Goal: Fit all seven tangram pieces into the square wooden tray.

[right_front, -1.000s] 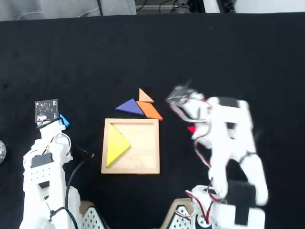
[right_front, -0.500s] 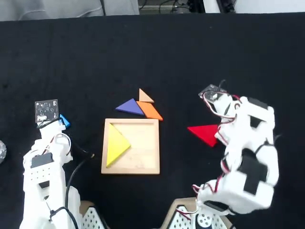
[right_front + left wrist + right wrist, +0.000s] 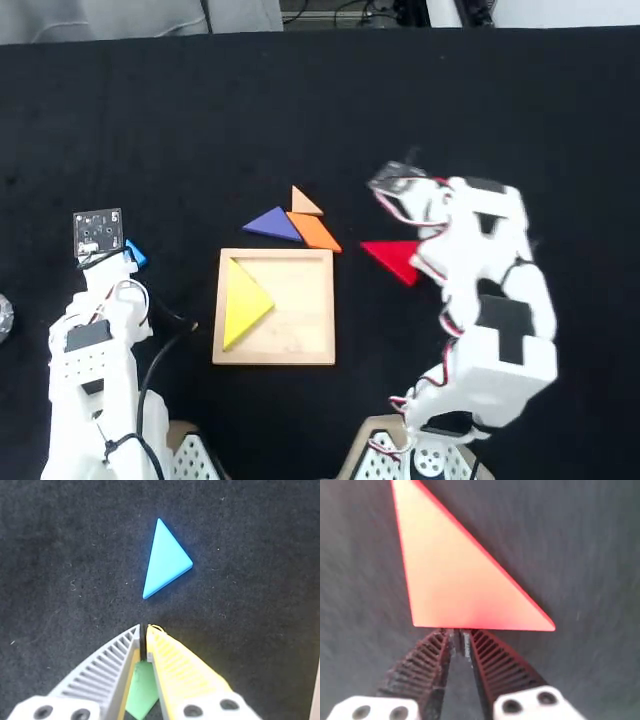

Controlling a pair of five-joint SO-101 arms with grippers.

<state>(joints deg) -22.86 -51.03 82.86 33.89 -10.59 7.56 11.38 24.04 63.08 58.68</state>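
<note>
Tray (image 3: 326,300) holds yellow triangle (image 3: 243,300) in its 9 o'clock half. Red triangle (image 3: 392,257) lies flat at tray's 2 o'clock. Your right gripper (image 3: 458,633): fingers pressed together, tips at red triangle's edge. Your left gripper (image 3: 145,628): fingers pressed together, near blue triangle (image 3: 165,560).

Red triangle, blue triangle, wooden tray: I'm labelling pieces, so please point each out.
red triangle (image 3: 455,585), right wrist view, middle of its face.
blue triangle (image 3: 166,560), left wrist view, middle of its face.
wooden tray (image 3: 300,315), high view, bare inner floor.
</note>
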